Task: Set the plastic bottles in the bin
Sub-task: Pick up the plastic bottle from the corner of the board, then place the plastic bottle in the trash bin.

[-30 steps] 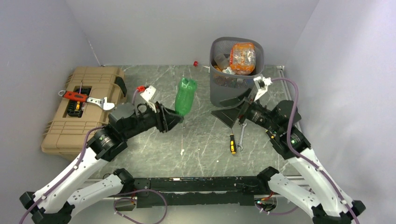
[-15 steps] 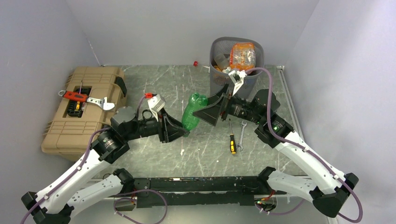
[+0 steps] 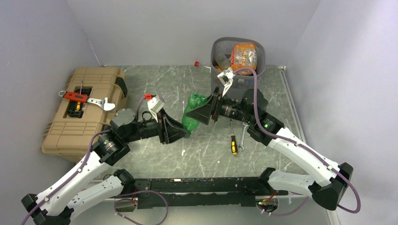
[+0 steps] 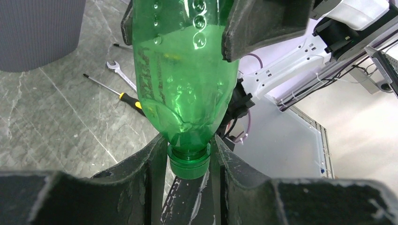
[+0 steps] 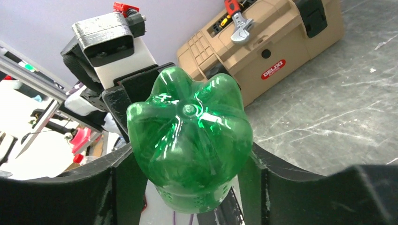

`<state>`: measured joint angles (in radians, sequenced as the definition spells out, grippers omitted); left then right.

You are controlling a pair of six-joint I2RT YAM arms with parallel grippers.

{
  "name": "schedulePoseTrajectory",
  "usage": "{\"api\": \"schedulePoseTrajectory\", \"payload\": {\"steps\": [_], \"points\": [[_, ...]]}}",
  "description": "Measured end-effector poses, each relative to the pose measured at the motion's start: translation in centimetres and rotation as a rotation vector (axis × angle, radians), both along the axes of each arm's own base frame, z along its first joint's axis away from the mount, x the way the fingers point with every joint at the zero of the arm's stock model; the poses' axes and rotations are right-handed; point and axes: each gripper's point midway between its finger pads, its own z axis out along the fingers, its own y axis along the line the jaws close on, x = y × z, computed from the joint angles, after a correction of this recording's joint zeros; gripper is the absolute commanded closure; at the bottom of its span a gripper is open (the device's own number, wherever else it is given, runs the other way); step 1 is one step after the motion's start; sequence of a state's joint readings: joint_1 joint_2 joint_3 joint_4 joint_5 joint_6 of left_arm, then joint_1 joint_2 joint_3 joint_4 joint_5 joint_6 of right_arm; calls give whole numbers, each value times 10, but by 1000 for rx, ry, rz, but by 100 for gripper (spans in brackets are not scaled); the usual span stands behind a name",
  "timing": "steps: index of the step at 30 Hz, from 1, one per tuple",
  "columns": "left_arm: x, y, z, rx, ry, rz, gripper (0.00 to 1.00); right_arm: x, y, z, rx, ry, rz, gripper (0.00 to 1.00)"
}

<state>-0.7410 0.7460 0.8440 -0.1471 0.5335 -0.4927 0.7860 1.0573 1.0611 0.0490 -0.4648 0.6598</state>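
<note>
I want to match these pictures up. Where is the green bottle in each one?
Top view: green bottle, over the middle of the table.
Left wrist: fills the top middle, neck down in the left tool.
Right wrist: dead centre, its bottom facing us.
Shared landmark: the grey marbled table.

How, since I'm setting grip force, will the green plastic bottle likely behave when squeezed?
Probably light: the green plastic bottle looks empty and see-through. Its thin-looking walls would likely dent under a hard squeeze. Pinched at the neck by the left gripper, it may pivot.
</note>
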Motion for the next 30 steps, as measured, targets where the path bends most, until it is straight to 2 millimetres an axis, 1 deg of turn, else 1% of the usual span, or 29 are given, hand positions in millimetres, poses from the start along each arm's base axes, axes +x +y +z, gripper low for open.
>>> {"api": "schedulePoseTrajectory", "payload": {"steps": [2, 3, 4, 5, 6, 7, 8, 11, 12, 14, 16, 19, 20, 21, 22, 24, 25, 26, 27, 28, 30], "points": [[0, 0, -2, 2, 6, -1, 100, -1, 3, -1, 0, 4, 6, 59], [0, 0, -3, 3, 6, 0, 93, 0, 3, -2, -1, 6, 6, 64], [0, 0, -2, 1, 11, 4, 71, 0, 3, -1, 0, 5, 4, 69], [1, 0, -2, 1, 9, 7, 53, 1, 3, -1, 2, 5, 1, 73], [2, 0, -2, 2, 9, 11, 38, 0, 3, 0, 2, -1, 0, 76], [2, 1, -2, 2, 9, 15, 12, 0, 3, 0, 0, -6, -3, 79], [3, 2, -3, 8, -1, 24, 2, 1, 2, -1, -4, -11, -11, 81], [9, 11, -8, 44, 8, 90, 0, 6, -6, 1, -38, -36, -62, 86], [12, 16, -8, 55, 6, 128, 0, 7, -10, 6, -52, -53, -84, 88], [18, 29, -3, 63, -25, 206, 0, 12, -20, 24, -78, -99, -141, 90], [21, 43, 5, 61, -73, 275, 1, 19, -36, 56, -93, -165, -227, 91], [28, 71, 25, 66, -163, 406, 0, 33, -76, 124, -72, -302, -442, 92], [31, 80, 33, 75, -188, 450, 1, 39, -91, 143, -64, -341, -526, 93], [35, 89, 41, 90, -209, 497, 1, 47, -103, 154, -67, -366, -601, 93], [40, 97, 48, 110, -226, 546, 1, 55, -121, 168, -70, -396, -699, 93], [51, 110, 55, 154, -238, 632, 1, 73, -146, 178, -93, -420, -841, 94], [57, 115, 53, 184, -241, 669, 0, 92, -162, 179, -119, -418, -926, 94], [63, 119, 48, 215, -237, 701, 1, 108, -172, 177, -140, -410, -983, 94], [68, 122, 40, 250, -235, 722, 1, 129, -184, 172, -166, -395, -1046, 93], [72, 124, 30, 281, -229, 738, 1, 154, -195, 164, -196, -371, -1102, 93], [77, 125, 6, 345, -217, 751, 1, 195, -207, 142, -237, -318, -1157, 93]]}}
